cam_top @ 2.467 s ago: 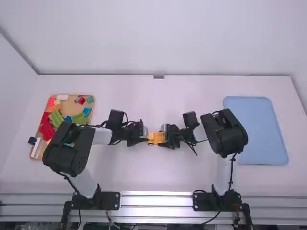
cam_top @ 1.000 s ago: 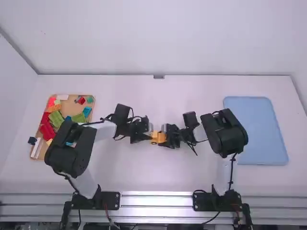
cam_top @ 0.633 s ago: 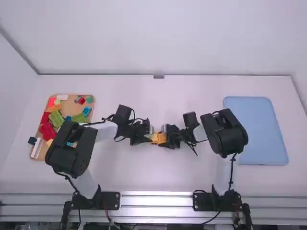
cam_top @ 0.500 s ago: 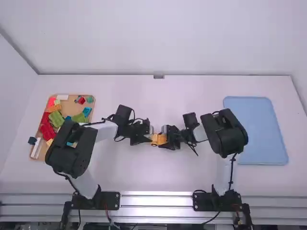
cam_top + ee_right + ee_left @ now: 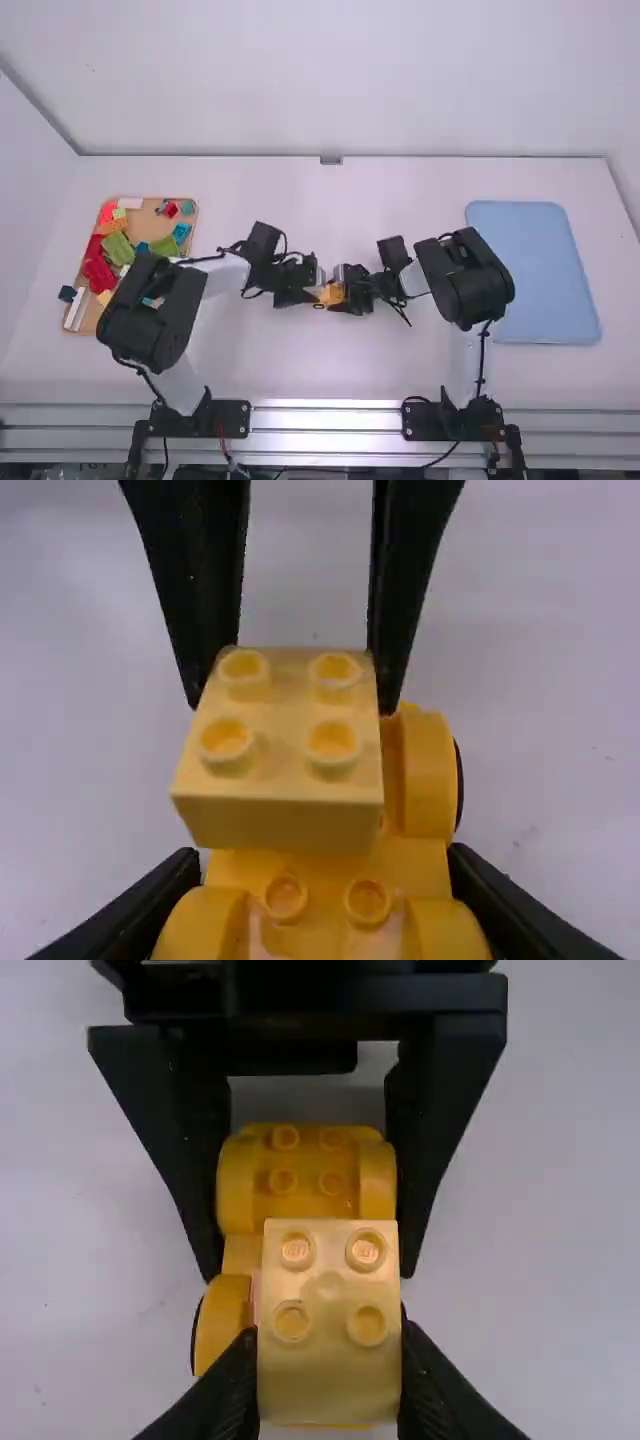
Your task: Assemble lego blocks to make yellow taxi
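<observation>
The yellow car is between the two grippers near the middle of the table, with a pale yellow block over part of it. The left gripper is clamped on the pale yellow block, one finger on each side. The right gripper is clamped on the car's body. Whether the block touches the car or sits just above it, I cannot tell.

The grippers stand close to each other, so there is little space around the car; the block and fingers hide part of its top.

Well apart from them on the left, a wooden tray holds loose blocks: green blocks, red blocks, an orange block, a light blue block and a long white block. A dark blue block is at the tray's left edge. The left arm hangs over the tray's near right corner and hides some of what is there. On the far right lies a blue mat, its left side partly covered by the right arm.

Both arms reach up from the near edge of the table, bend at the black joints and turn inward, so the grippers face each other across the car.
</observation>
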`<action>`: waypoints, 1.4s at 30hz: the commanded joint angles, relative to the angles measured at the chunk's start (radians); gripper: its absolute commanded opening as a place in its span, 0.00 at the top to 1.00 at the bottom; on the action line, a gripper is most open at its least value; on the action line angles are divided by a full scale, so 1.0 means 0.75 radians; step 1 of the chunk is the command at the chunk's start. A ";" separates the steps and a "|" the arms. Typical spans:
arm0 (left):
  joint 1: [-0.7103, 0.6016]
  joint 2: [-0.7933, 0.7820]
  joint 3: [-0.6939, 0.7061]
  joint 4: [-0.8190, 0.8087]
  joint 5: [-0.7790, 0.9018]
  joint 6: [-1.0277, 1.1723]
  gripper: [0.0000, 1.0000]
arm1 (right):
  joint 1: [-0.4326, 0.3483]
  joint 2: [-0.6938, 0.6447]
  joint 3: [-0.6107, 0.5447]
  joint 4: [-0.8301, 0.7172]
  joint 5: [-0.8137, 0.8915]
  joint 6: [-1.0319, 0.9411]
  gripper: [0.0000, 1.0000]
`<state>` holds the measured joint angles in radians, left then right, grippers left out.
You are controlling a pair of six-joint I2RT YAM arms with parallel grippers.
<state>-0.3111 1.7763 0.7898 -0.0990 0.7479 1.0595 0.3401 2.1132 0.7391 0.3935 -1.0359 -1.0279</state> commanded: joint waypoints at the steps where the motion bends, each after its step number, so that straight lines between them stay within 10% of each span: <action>1: 0.001 0.011 0.010 -0.018 -0.064 0.005 0.84 | 0.001 0.020 -0.008 -0.007 0.031 -0.012 0.50; 17: 0.003 0.011 0.010 0.033 -0.182 -0.055 0.82 | 0.002 0.020 -0.008 -0.007 0.031 -0.012 0.50; 19: 0.002 0.011 0.010 0.033 -0.181 -0.055 0.64 | -0.001 0.020 -0.008 -0.007 0.031 -0.012 0.50; 22: 0.003 0.010 0.012 0.043 -0.173 -0.055 0.08 | -0.001 0.020 -0.008 -0.007 0.032 -0.012 0.49; 27: 0.008 -0.033 0.066 0.020 -0.028 -0.054 0.00 | -0.001 0.020 -0.008 -0.007 0.031 -0.012 0.49; 31: 0.012 -0.072 0.108 -0.003 0.040 -0.055 0.18 | -0.001 0.020 -0.008 -0.007 0.031 -0.012 0.49; 32: 0.004 -0.073 0.112 0.004 0.052 -0.055 0.80 | -0.001 0.020 -0.008 -0.007 0.031 -0.012 0.49; 33: 0.002 -0.072 0.111 0.003 0.057 -0.055 0.97 | -0.001 0.020 -0.008 -0.007 0.031 -0.012 0.49; 42: 0.001 0.050 0.023 0.106 0.175 -0.113 0.98 | -0.001 0.020 -0.008 -0.007 0.031 -0.012 0.49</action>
<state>-0.3115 1.7836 0.8387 -0.0166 0.8249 1.0023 0.3393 2.1132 0.7395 0.3931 -1.0351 -1.0275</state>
